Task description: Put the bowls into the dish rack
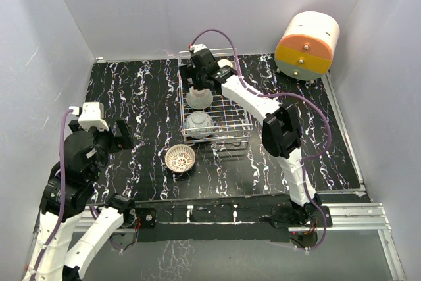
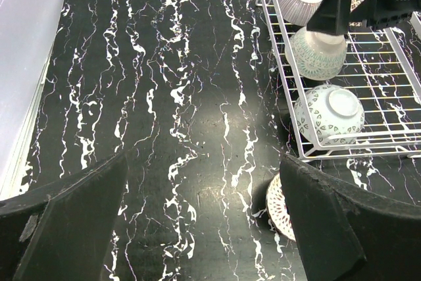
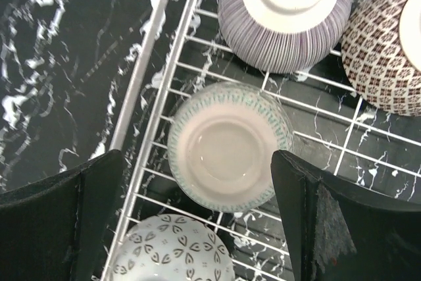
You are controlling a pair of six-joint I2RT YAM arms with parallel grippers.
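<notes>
Bowl with white-lattice inside (image 1: 181,158): upright on the table (image 1: 131,90), mouth up, outside the dish rack (image 1: 227,118), just off its near-left corner at about 6 o'clock. Round, so no long axis; the rim is open to a grasp from above.

Left gripper (image 1: 123,135) is the nearer one. The bowl lies at roughly 4 o'clock from it in the top view, near but apart. The left wrist view shows only an edge of the bowl, beside the right-hand finger, at about 5 o'clock from frame centre. Jaws spread wide, nothing between them.

Right gripper (image 3: 196,156) hangs over the rack's far-left part, jaws also wide, straddling a foot-up green-rimmed bowl (image 3: 227,146) with a gap on the left only, the right-hand finger overlapping its edge in the wrist view. Three more inverted in the rack: striped bowl (image 3: 286,11), brown-check bowl (image 3: 388,51), leaf-pattern bowl (image 3: 174,255).

Judgement: four loaded, one left. The pick falls to the left arm, which must shift toward 4 o'clock and descend onto the rim.
</notes>
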